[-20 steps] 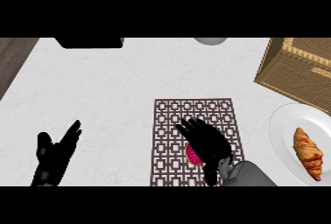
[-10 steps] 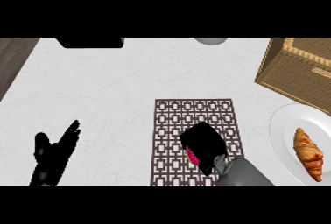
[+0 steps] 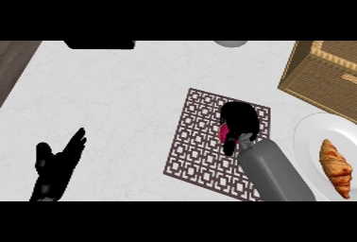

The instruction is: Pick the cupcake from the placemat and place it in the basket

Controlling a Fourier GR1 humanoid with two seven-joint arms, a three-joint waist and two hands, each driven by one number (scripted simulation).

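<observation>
Head view: the cupcake (image 3: pixel 223 133) is over the mat (image 3: pixel 202 151), in its upper right part, almost wholly hidden under the right hand (image 3: pixel 238 122). Only a narrow pink strip shows at the hand's left edge, and that strip runs up and down in the view. Which way the cupcake's top faces and how its long axis lies cannot be told. Nor can I tell whether it rests on the mat or is lifted off it.

The right hand is curled over the cupcake with its fingers wrapped round it, and the grey forearm comes in from the lower right across the mat's corner. The left hand (image 3: pixel 59 163) rests at the lower left, fingers straight and slightly spread, touching nothing.

Half a second ago the mat lay square to the view. Now it is skewed, with its top left corner swung upward and to the right. The right hand has gone up and to the right with the cupcake, nearer the basket (image 3: pixel 324 71), though still well apart from it. The left hand has not moved.

Of the cupcake's look, only bright pink shows, with a darker edge against the black fingers. A croissant (image 3: pixel 335 168) lies on the white plate (image 3: pixel 307 137) just right of the mat.
</observation>
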